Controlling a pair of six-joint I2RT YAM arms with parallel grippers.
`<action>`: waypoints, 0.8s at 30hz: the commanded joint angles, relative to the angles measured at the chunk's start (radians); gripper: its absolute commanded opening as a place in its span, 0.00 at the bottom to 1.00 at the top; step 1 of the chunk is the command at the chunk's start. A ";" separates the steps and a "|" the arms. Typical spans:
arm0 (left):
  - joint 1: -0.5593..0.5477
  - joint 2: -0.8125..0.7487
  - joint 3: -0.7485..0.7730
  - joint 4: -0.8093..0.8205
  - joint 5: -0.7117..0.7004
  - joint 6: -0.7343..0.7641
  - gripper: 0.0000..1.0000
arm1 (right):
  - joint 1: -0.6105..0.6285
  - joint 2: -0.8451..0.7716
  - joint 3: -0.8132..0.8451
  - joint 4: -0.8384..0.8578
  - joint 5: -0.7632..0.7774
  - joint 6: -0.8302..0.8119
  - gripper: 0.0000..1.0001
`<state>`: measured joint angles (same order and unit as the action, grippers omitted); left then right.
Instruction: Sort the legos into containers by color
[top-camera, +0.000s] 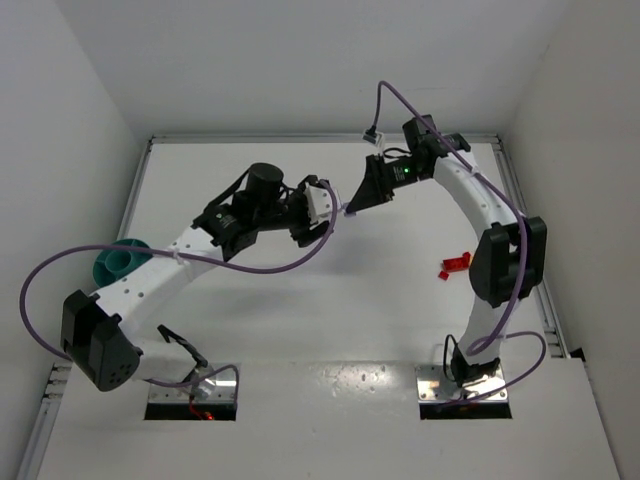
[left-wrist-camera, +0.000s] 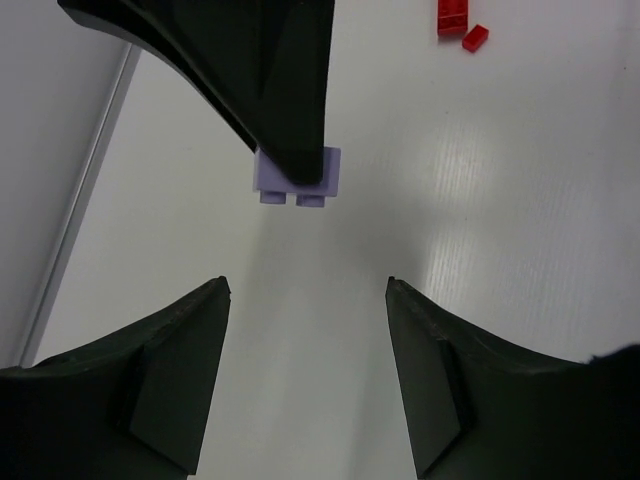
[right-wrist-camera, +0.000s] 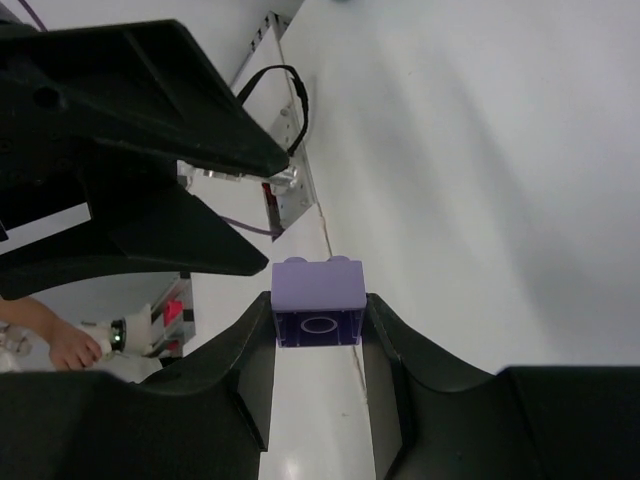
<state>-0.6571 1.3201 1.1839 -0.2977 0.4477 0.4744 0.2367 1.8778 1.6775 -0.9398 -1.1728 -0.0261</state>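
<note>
Teal bowl (top-camera: 110, 265) sits far left, tucked by your L arm. L gripper (left-wrist-camera: 307, 288) stands wide apart. R gripper (right-wrist-camera: 318, 308) is clamped on 1 pale purple brick (right-wrist-camera: 316, 283), mid-workspace, apparently off the table, just beyond L's tips and slightly right of centre. Brick should be light, rigid and slick, so take the free flat sides, not the studs. 2 red bricks (top-camera: 455, 265) lie well apart from it, by the R arm.

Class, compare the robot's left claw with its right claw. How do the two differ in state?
The left claw stands wide open; the right claw is shut. The left claw is empty; the right claw pinches a pale purple brick between its tips. Both are black, and they point towards each other.
</note>
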 joint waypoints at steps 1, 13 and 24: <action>-0.025 -0.012 0.005 0.071 -0.043 0.015 0.70 | 0.013 -0.060 -0.005 -0.019 0.010 -0.060 0.19; -0.064 0.017 -0.015 0.131 -0.063 0.015 0.72 | 0.032 -0.040 0.036 -0.059 0.051 -0.090 0.19; -0.075 0.067 0.005 0.164 -0.060 0.003 0.71 | 0.068 -0.049 0.045 -0.079 0.082 -0.133 0.19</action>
<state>-0.7204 1.3769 1.1713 -0.1864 0.3759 0.4854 0.2886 1.8542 1.6779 -1.0084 -1.0935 -0.1143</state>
